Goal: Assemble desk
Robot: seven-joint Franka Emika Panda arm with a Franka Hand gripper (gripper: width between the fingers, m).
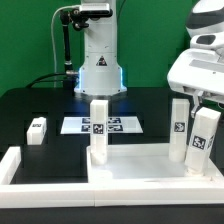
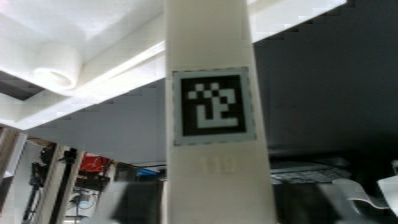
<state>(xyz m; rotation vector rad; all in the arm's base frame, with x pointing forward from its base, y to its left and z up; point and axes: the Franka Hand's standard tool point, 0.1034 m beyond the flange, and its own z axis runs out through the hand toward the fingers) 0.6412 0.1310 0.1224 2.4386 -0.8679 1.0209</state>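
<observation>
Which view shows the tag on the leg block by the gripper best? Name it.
Wrist view: the leg block fills the frame, its tag large and readable. The exterior view shows what seems the same block small below the gripper, tag tiny.

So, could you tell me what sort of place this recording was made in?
Probably a robotics lab workbench: a white robot arm's base stands on a black table, a flat white marker board lies there, and white plastic leg blocks carry black-and-white square tags.

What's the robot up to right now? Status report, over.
Gripper at exterior view's rightmost leg, grip unclear. Two other legs upright on tabletop, fourth leg lying aside. No obstruction seen.
</observation>
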